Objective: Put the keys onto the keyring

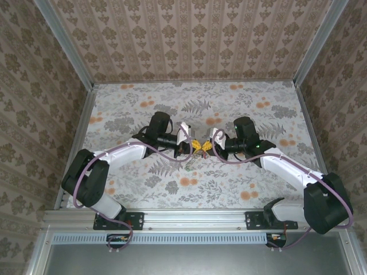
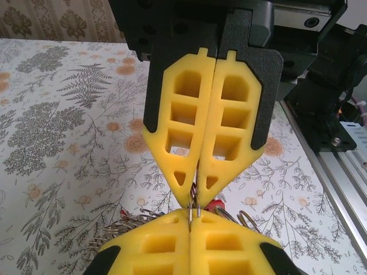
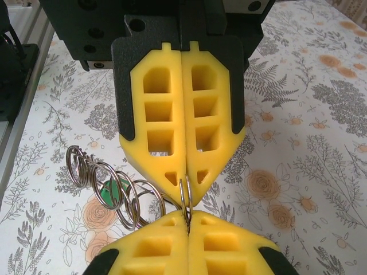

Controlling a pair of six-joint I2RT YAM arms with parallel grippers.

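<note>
Left jaws: pressed together, tips pinching one thin wire loop of the keyring (image 3: 131, 195). Right jaws: also closed, clamped on that same loop from the opposite side. My two sets of yellow tips meet nose to nose, very close. The rest of the keyring, a chain of small silvery rings, trails off to one side of the pinch. Green key head (image 3: 110, 193) sits among those rings. Red key head (image 2: 217, 204) shows just behind the pinch, next to more rings. Left arm (image 1: 123, 154) and right arm (image 1: 287, 166) reach inward over the middle of the floral worktop (image 1: 241, 189). Cannot tell whether the chain touches it
</note>
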